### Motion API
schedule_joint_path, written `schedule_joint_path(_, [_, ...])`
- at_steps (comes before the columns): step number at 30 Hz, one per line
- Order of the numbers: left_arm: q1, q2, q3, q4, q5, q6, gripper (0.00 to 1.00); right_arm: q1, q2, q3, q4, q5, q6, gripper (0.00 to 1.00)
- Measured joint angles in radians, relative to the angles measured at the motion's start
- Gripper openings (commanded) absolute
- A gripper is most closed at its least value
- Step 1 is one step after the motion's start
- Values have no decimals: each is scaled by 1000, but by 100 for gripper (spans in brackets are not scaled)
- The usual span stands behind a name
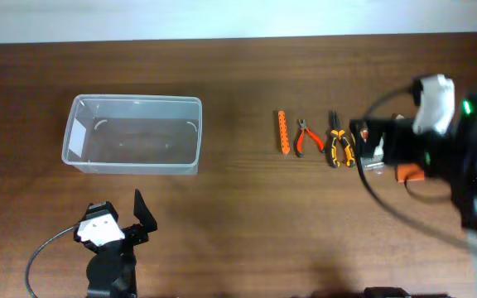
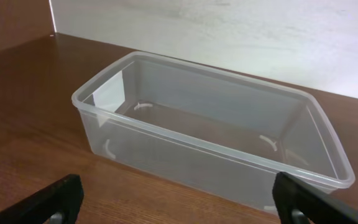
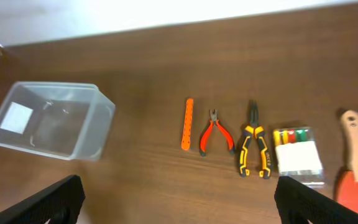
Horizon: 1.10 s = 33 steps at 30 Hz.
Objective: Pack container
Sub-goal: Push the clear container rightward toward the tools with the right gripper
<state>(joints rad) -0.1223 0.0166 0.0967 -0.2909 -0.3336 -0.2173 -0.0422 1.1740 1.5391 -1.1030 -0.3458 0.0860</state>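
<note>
the left gripper (image 2: 179,186) is wide open and empty. just ahead of it stands the container (image 2: 185,152), of clear thin plastic with rounded corners and a rim, nothing inside yet. the right gripper (image 3: 179,183) is wide open too. ahead of it lie an orange strip (image 3: 188,124), red pliers (image 3: 215,132), yellow-black pliers (image 3: 253,149), a small case (image 3: 298,158) and a wooden-handled tool (image 3: 352,140). they lie in a row with gaps, probably so each one can be picked alone.

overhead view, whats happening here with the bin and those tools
Packing hasn't started: the clear container is empty. The orange strip, red pliers and yellow pliers lie in a row on the table. The right gripper hangs open near that row's right end; the left gripper is open, facing the container. Neither holds anything.
</note>
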Motion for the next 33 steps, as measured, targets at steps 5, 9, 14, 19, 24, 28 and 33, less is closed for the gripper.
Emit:
schedule_joint_path(5, [0, -2, 0, 0, 0, 0, 99, 222, 316, 95, 64, 113, 107, 99])
schedule_joint_path(9, [0, 0, 0, 0, 0, 0, 99, 434, 484, 99, 196, 232, 208, 98])
schedule_joint_path(14, [0, 0, 0, 0, 0, 0, 99, 693, 631, 102, 286, 326, 274, 97])
schedule_joint_path(19, [0, 0, 0, 0, 0, 0, 99, 846, 813, 108, 409, 394, 328, 90])
schedule_joint_path(24, [0, 0, 0, 0, 0, 0, 99, 846, 921, 109, 510, 412, 368, 57])
schedule_joint_path(28, [0, 0, 0, 0, 0, 0, 99, 815, 951, 109, 462, 413, 391, 45])
schedule_joint_path(33, [0, 0, 0, 0, 0, 0, 99, 662, 955, 117, 211, 402, 469, 46])
